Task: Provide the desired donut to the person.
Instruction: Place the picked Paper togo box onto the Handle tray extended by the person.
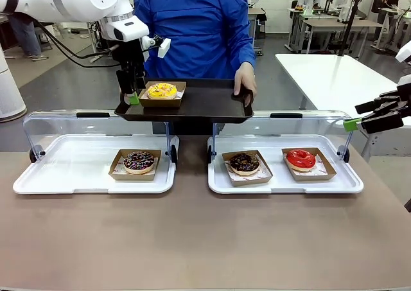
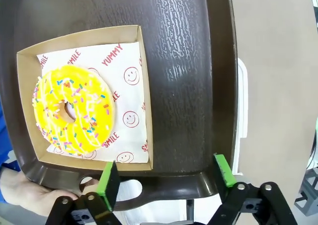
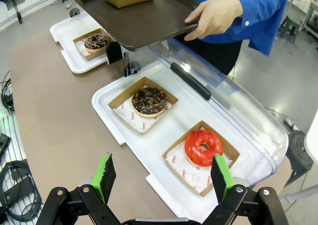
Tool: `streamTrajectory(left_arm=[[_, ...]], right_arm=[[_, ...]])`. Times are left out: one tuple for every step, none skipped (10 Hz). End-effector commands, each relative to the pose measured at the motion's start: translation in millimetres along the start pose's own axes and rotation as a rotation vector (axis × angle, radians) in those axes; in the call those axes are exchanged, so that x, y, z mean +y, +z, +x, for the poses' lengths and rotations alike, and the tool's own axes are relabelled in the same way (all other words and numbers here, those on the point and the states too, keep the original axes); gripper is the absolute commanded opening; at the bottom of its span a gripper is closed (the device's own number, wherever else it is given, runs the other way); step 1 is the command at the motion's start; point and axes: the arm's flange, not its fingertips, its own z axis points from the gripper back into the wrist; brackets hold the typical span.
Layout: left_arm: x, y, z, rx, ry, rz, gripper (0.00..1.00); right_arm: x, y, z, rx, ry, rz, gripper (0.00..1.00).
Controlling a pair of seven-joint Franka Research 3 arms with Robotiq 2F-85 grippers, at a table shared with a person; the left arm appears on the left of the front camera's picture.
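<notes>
- Your left tool (image 2: 166, 178) has its jaws wide apart with nothing between them. It hangs over the lip of the dark tray (image 1: 205, 105), at the tray's left end in the front view. I cannot tell whether the pads touch that lip.
- The yellow donut (image 2: 72, 111) lies in its cardboard box (image 2: 79, 36) on that tray, in the left half of the left wrist view. It is just beyond the green pads and clear of them, so I judge the handover is as good as made.
- The person (image 1: 192, 27) holds the tray level above the worktop (image 1: 192, 239), which keeps the box flat. One hand (image 1: 244, 80) grips the tray's right end, and fingers of the other hand (image 2: 30, 195) show under the lip at lower left of the left wrist view.
- Your right tool (image 3: 163, 178) is open and empty at the right edge of the front view. It hovers near the red donut (image 3: 203, 147) and looks parked out of the way.
- The red donut shares the right white tray (image 1: 282, 185) with a chocolate donut (image 3: 149, 101). A sprinkled one (image 1: 139, 161) sits in the left white tray (image 1: 64, 175).
- Both clear lids are tipped back for reach.
- Lift the left tool straight off, so that no pad catches the box rim.
</notes>
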Motion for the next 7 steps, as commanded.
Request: streamTrajectory(left_arm=[[6.9, 5.2, 1.8, 0.014, 0.027, -0.019, 1.0], [6.7, 5.9, 1.2, 0.014, 0.026, -0.019, 1.0], [6.6, 7.1, 0.6, 0.009, 0.031, -0.021, 1.0], [4.4, 8.4, 0.0, -0.009, 0.05, -0.038, 1.0], [-2.7, 11.0, -3.8, 0.003, 0.041, -0.086, 1.0], [1.1, 3.4, -1.2, 0.002, 0.009, -0.018, 1.0], [1.1, 3.4, -1.2, 0.002, 0.009, -0.018, 1.0]], right_arm=[[-1.4, -1.8, -1.6, -0.01, 0.011, 0.007, 1.0], [-1.4, -1.8, -1.6, -0.01, 0.011, 0.007, 1.0], [-1.4, -1.8, -1.6, -0.01, 0.011, 0.007, 1.0], [-1.4, -1.8, -1.6, -0.01, 0.011, 0.007, 1.0], [-1.4, -1.8, -1.6, -0.01, 0.011, 0.007, 1.0], [-1.4, -1.8, -1.6, -0.01, 0.011, 0.007, 1.0], [-1.4, -1.8, -1.6, -0.01, 0.011, 0.007, 1.0]])
